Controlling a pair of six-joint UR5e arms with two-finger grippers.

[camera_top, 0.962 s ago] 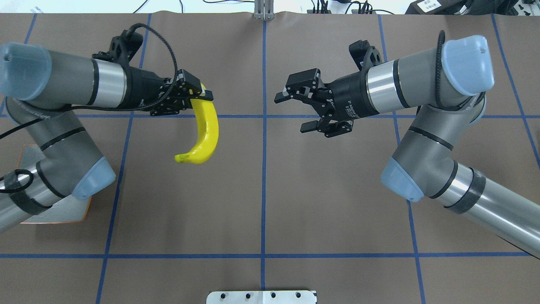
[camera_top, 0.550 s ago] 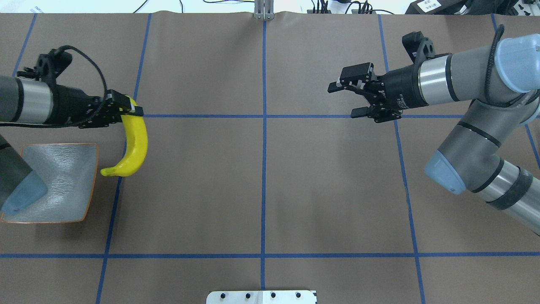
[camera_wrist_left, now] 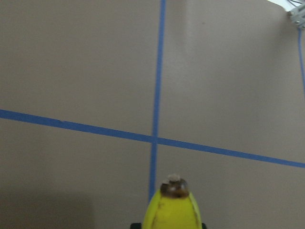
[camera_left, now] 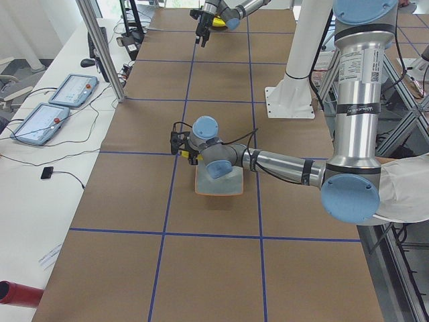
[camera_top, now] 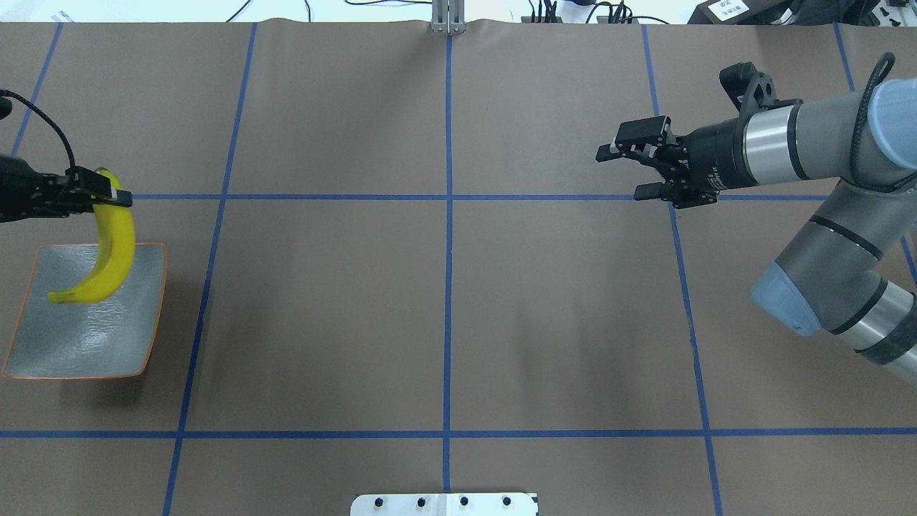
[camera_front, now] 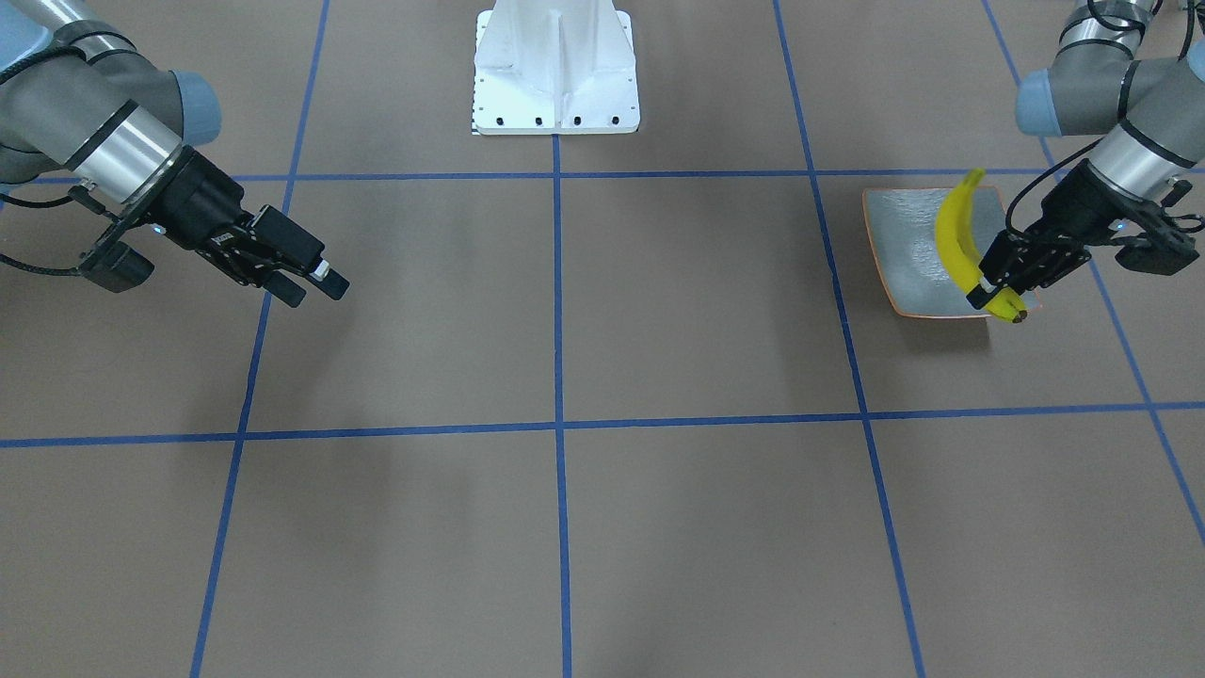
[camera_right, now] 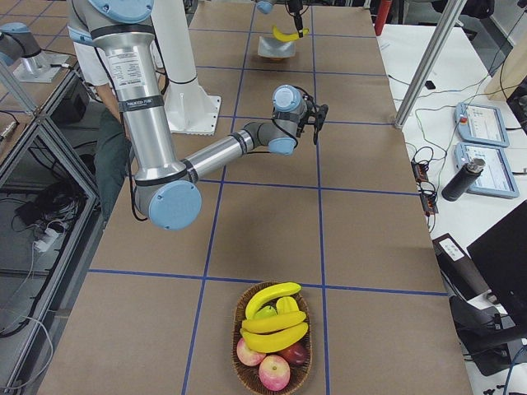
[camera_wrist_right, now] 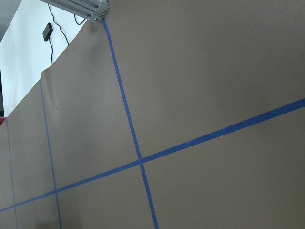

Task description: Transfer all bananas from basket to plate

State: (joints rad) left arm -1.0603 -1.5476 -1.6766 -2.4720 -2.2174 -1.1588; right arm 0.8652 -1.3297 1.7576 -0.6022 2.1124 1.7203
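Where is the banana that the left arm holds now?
In the overhead view the banana is at the far left, one end in the left gripper, over the plate.

The left gripper [camera_front: 996, 287] clamps a banana [camera_front: 951, 240] by its dark-tipped end over the plate [camera_front: 902, 247]. Across the desk [camera_front: 565, 330], the right gripper [camera_front: 314, 288] hangs, fingers [camera_front: 325, 276] apart.

- The left gripper [camera_top: 106, 193] hangs near the table's left edge, wrist tilted steeply down, fingers pinched on one end of a banana [camera_top: 118, 244].
- The right gripper [camera_top: 625, 173] hovers over the table's right half, jaws spread and empty, pointing toward the middle.
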